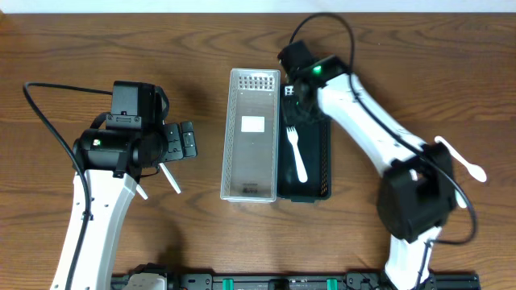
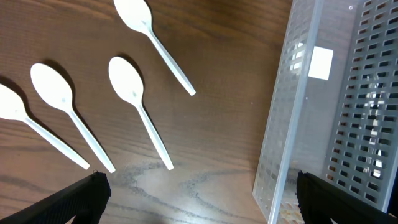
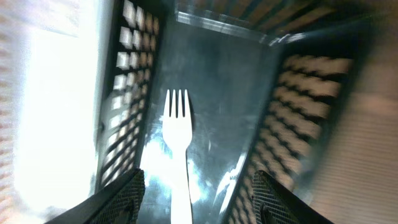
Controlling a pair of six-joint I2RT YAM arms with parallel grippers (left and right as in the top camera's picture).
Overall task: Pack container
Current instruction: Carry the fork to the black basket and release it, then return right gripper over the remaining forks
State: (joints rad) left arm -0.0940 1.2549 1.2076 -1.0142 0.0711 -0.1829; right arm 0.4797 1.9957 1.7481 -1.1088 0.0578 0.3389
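Right pincer (image 3: 198, 196) is hanging over the black basket (image 1: 325, 165) with its fingers spread wide and nothing in them. A white fork (image 1: 295, 149) is lying flat on that basket's floor, tines pointing away from the arm bases. Left pincer (image 2: 202, 196) is spread wide too, empty, above the wooden table (image 2: 230, 74) between four white spoons (image 2: 134, 87) and the clear basket (image 2: 292, 112), which sits right up against the black one.
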